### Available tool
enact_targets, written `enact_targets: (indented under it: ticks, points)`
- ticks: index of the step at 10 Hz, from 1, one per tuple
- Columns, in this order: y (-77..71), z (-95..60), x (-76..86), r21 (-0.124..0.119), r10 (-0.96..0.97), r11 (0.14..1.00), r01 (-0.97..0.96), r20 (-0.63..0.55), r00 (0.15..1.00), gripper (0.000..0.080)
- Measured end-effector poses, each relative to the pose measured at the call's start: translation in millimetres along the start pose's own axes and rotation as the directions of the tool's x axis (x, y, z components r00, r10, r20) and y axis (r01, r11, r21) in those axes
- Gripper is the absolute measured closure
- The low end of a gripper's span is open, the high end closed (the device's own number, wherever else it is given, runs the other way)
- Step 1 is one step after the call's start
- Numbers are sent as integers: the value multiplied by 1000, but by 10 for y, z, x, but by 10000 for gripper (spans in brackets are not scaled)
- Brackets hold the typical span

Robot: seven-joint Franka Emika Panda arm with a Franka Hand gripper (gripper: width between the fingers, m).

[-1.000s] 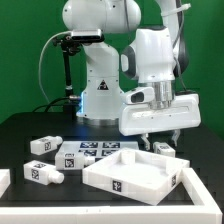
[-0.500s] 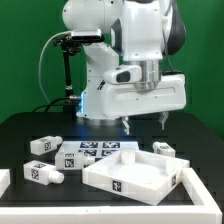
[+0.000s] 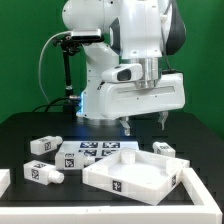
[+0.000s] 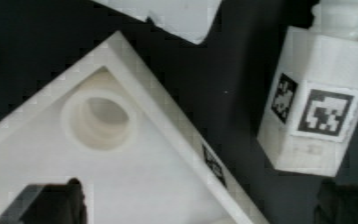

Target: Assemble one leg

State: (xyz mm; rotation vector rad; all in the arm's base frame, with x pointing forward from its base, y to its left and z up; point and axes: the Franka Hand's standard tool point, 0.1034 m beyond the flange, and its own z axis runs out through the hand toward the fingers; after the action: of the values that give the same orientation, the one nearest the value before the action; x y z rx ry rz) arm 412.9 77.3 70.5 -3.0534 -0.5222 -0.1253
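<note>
Judging by how things lie, the task has hardly started. The pincer (image 3: 144, 124) hangs above the worktop (image 3: 30, 128) with its two fingers spread wide and nothing between them. It stands over the far edge of the panel (image 3: 130, 182), clear of every part.

The corner hole (image 4: 98, 120) in the panel, seen in the wrist view, is empty. No post stands in the panel in either view. So the whole job remains: grasp, lift, turn upright, seat in the hole and probably twist home.

The leg (image 3: 163, 149) nearest the pincer lies on its side on the worktop. On the exterior view's clock face it is at about 2 o'clock from the panel's middle, just beside the far corner on the exterior view's right, and almost under the pincer. In the wrist view it is close to the panel corner, with a dark gap between them, so I judge them apart.

Its long axis is flat along the worktop, not upright, and runs at a slight angle to the nearest panel edge. It shows two tags, one on the upturned face and one on the side face next to it. Which end is the one that goes in I cannot tell.

Two more legs (image 3: 42, 146) lie well apart at 9 o'clock, beyond the marker board (image 3: 90, 152).
</note>
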Motion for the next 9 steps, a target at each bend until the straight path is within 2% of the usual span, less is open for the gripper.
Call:
enact_targets:
  ticks: [1, 2, 4, 5, 9]
  points:
    - [18, 22, 29, -6, -71, 997, 71, -15, 997, 151]
    - [60, 117, 77, -12, -160, 987, 160, -29, 987, 151]
    - [194, 258, 219, -12, -336, 942, 335, -27, 942, 151]
    - [226, 312, 234, -13, -381, 925, 381, -27, 924, 151]
    - [215, 323, 219, -12, -385, 923, 384, -25, 923, 151]
